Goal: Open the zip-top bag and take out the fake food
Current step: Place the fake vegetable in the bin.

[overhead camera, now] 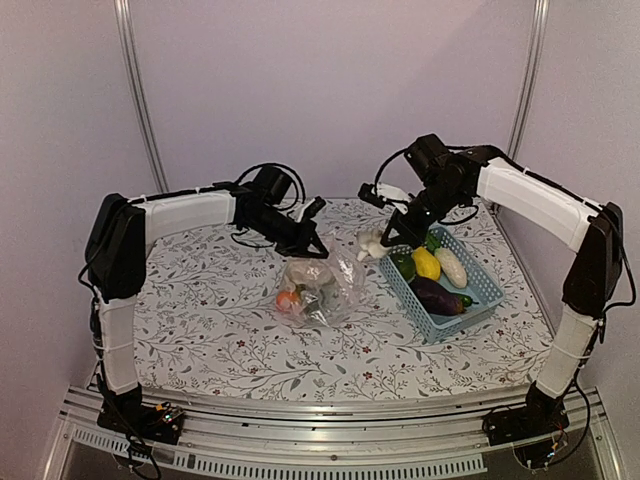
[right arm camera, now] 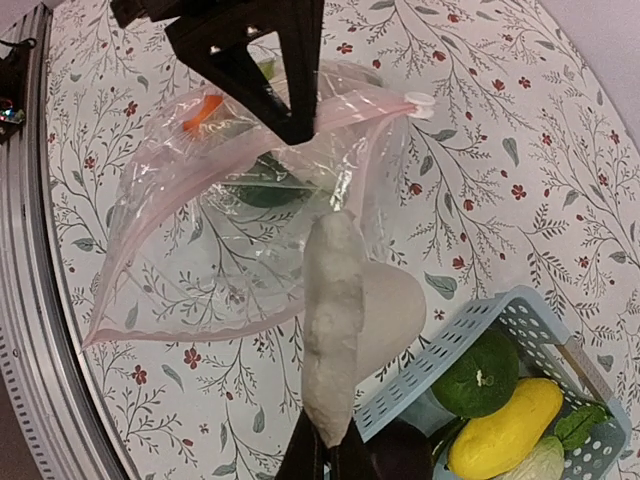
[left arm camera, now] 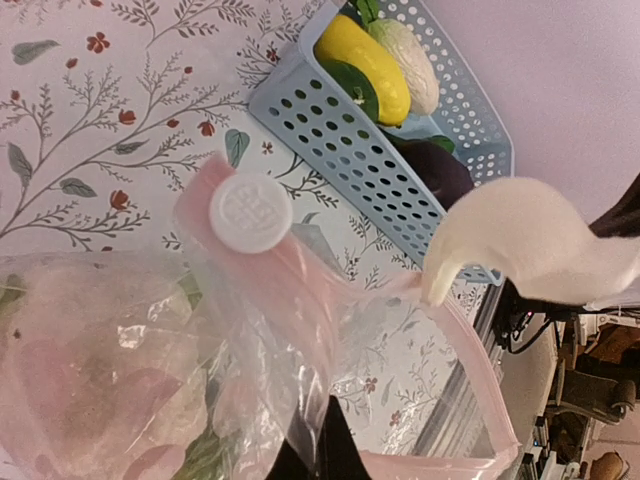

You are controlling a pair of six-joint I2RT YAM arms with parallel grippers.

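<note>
The clear zip-top bag (overhead camera: 318,290) lies mid-table with its pink-edged mouth open (right arm camera: 230,235). My left gripper (overhead camera: 305,243) is shut on the bag's upper rim (left arm camera: 322,440), next to the white slider (left arm camera: 250,212). An orange piece (overhead camera: 288,298) and green leafy pieces (right arm camera: 265,190) are still inside the bag. My right gripper (overhead camera: 392,235) is shut on a white toy food piece (right arm camera: 340,320). It holds the piece above the table between the bag's mouth and the basket. The piece also shows in the left wrist view (left arm camera: 530,245).
The light-blue slotted basket (overhead camera: 478,300) stands right of the bag. It holds a green round piece (right arm camera: 480,375), a yellow piece (right arm camera: 505,430), a dark purple eggplant (overhead camera: 436,296) and a pale piece (overhead camera: 451,267). The floral tablecloth ends at a metal rail (overhead camera: 330,405) in front.
</note>
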